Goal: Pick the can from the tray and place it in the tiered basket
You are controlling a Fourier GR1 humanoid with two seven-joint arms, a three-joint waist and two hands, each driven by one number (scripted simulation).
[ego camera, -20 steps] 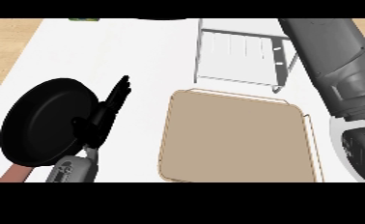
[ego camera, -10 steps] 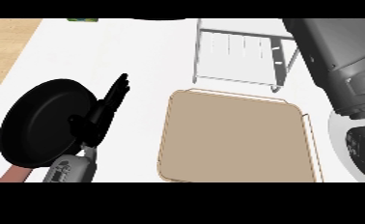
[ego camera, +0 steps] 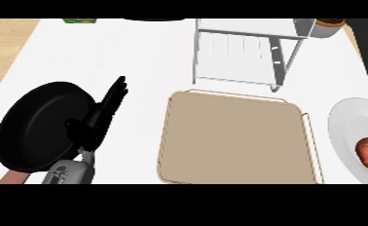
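You are looking at a tray (ego camera: 233,140) that holds nothing: its tan surface lies bare in the middle of the white tabletop (ego camera: 137,54), so the pick part of the job looks finished or at least under way. The can itself does not show anywhere in the head view, neither on the tray nor inside the tiered basket (ego camera: 244,49), whose wire frame and white shelf stand just behind the tray with nothing visible on them. So you cannot tell from here where the can is; it may be off to the right, out of sight, and the placing cannot be confirmed as done. The right robot hand is not in view at all, so nothing can be said about what it carries. The left robot hand (ego camera: 101,115) shows at the lower left, its dark fingers straight and close together, pointing up and away from you, holding nothing. It lies right beside a black frying pan (ego camera: 39,127), overlapping the pan's right rim, and whether it actually touches the pan cannot be made out; treat it as resting. At the right edge you see part of a white plate (ego camera: 345,132) with something reddish on it, well apart from the basket. Judge the remaining work as confirming the can reaches the basket shelf.
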